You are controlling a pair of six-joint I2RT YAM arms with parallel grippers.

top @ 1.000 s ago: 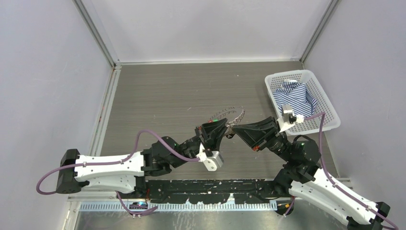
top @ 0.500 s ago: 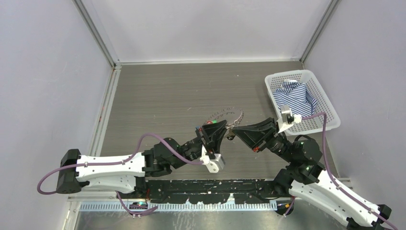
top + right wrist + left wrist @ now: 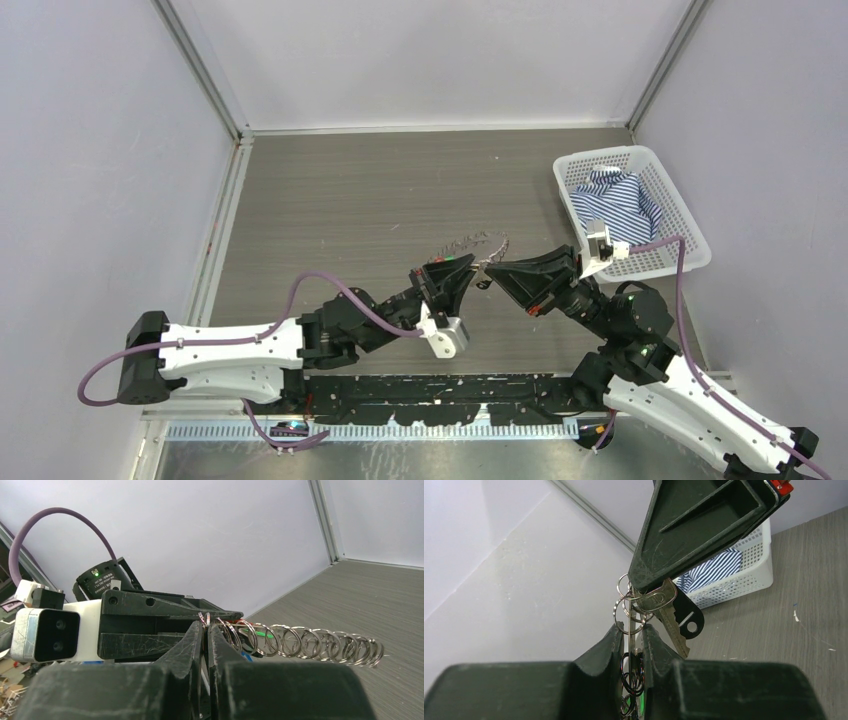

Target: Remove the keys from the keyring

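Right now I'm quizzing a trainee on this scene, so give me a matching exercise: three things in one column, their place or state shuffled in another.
Things:
1. striped shirt
2. silver key
3. left claw

Places or states:
A. shut on the keyring
B. in the white basket
C. pinched by the right claw

Pairs: 1-B, 2-C, 3-A.
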